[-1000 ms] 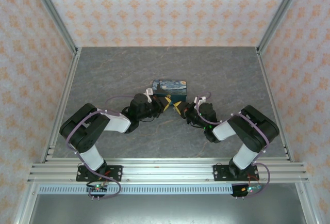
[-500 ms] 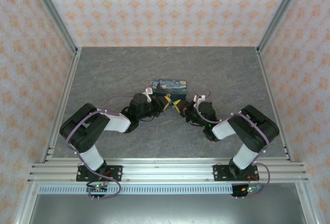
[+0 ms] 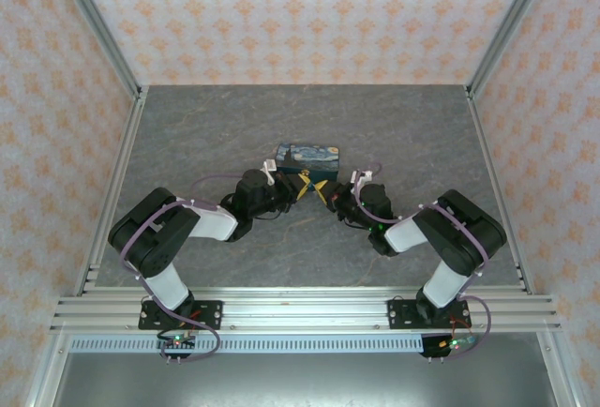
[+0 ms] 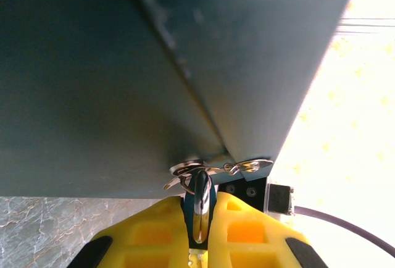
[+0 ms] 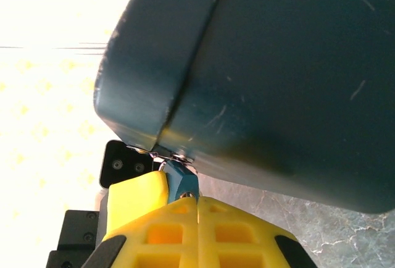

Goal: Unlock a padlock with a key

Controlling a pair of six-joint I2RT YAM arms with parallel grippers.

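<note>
Left wrist shows my left jaws pinched on the padlock (image 4: 199,211); right jaws clamp the key (image 5: 181,180) at the box's (image 5: 278,64) near edge. Unlocking not yet done, I judge.

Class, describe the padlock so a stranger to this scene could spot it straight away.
Start at the night-sky box in the middle of the grey table. At its near edge the left claw pinches the padlock. It is a tiny teal-blue block, far smaller than the box, wedged between yellow fingers next to small silver fittings.
</note>
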